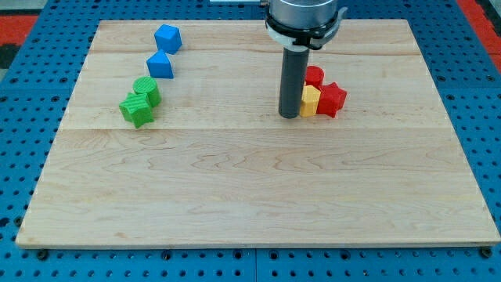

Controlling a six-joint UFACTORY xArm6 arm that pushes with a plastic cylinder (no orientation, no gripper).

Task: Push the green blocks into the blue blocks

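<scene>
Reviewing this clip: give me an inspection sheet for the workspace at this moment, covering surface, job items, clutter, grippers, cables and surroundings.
Surface: wooden board, flat, pale.
Job's things: two green blocks touching each other at the view's left; two blue blocks just above them, the lower blue close to the upper green.
Clutter: two red blocks and a yellow block, clustered right of centre.
Grippers: none; my tip rests beside the yellow block, far from the greens.
Cables: nothing seen.
Surroundings: blue perforated base around the board.

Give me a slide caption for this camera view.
My tip beside the yellow block, far from the green blocks and blue blocks.
</scene>
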